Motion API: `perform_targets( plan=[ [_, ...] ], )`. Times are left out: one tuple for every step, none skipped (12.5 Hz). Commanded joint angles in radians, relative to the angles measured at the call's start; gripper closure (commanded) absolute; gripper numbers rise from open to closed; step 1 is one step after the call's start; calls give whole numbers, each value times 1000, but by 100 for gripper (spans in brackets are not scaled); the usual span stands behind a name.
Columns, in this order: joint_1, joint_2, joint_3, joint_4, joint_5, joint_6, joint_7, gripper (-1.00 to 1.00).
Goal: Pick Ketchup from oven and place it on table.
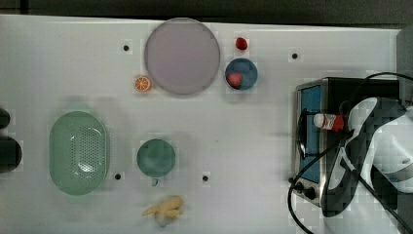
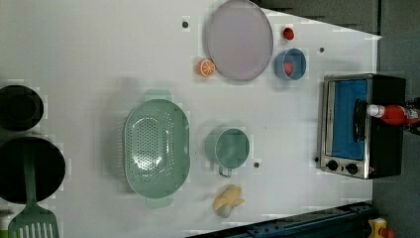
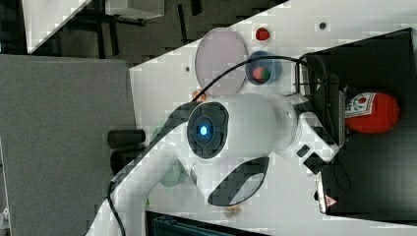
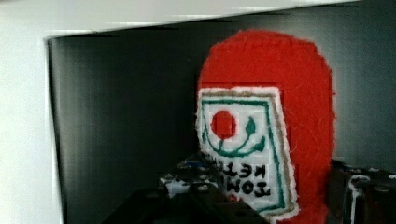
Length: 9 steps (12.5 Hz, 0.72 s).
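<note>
Ketchup bottle [image 1: 330, 122]: red, white cap, white label. It is seen above the black top of the oven [image 1: 311, 136], near the oven's front edge. The long axis lies roughly level, running front to back across the oven; the cap points toward the top view's left, out over the glass door, and the rounded base points toward the top view's right. In the left view the bottle [image 2: 393, 114] lies the same way, cap toward the left view's left. In the right view its rounded red base [image 3: 373, 112] is seen over the oven's black top.

Tool [image 4: 261, 205]: pinched on the bottle near its label end, dark fingers [image 4: 187, 186] seen on either side of the body in the wrist view. The white arm [image 1: 384, 146] is seen over the oven's rear.

Oven: closed, bluish door facing the open surface [image 1: 243, 136], knobs at the front corner.

Surface, other items, all well apart from the oven:
- grey plate [image 1: 182, 55]
- blue bowl [image 1: 241, 73] holding a strawberry
- loose strawberry [image 1: 241, 44]
- orange slice [image 1: 142, 84]
- green colander [image 1: 79, 152]
- green cup [image 1: 156, 157]
- yellow banana-like item [image 1: 165, 210]
</note>
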Motion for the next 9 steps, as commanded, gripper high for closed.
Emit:
perform_targets(
  plan=[
    [35,-113,-14,89,1,-106,-1,-27],
    [45,-137,-13,114,-9,-153,-1,-27],
    [58,-159,-11,136,-46,-198,-2,-27],
    [75,-181,-4,159,-104,-240,-4,-27],
    [96,-204,10,179,-158,-281,-16,-27],
    [119,-228,32,194,-174,-314,-24,-27],
    [141,-254,63,202,-174,-346,-24,-27],
    [163,-281,98,203,-174,-386,-24,-27],
    [184,-308,136,203,-174,-435,-24,-27]
  ],
)
